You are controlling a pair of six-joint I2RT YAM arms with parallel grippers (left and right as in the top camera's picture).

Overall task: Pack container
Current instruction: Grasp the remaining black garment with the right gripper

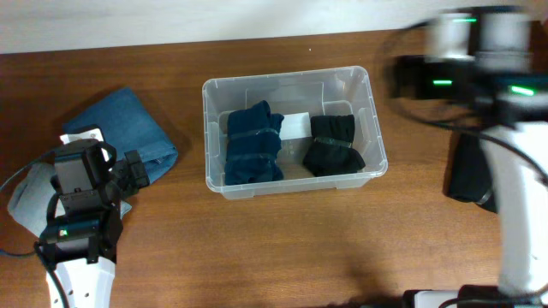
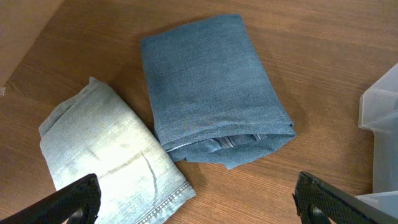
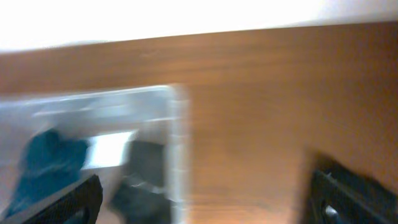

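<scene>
I'm seeing one clear container [image 1: 287, 79] sitting mid-table, holding two folded pieces side by side: a navy garment [image 1: 254, 144] and a black garment [image 1: 334, 144]. Two more are lying left of it: mid-blue jeans [image 2: 211, 87] just beside pale jeans [image 2: 106, 155]. The left gripper [image 2: 199, 202] is hovering above them, jaws spread, empty; the right gripper [image 3: 205, 202], blurred, is gaping too.

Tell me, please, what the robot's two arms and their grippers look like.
Both the left arm and right arm have white lower links and black wrist sections with small green lights. The right arm's upper joints look pale grey, though blurred. Thin black cables trail beside them. The left gripper and right gripper have black, blunt fingers.
</scene>
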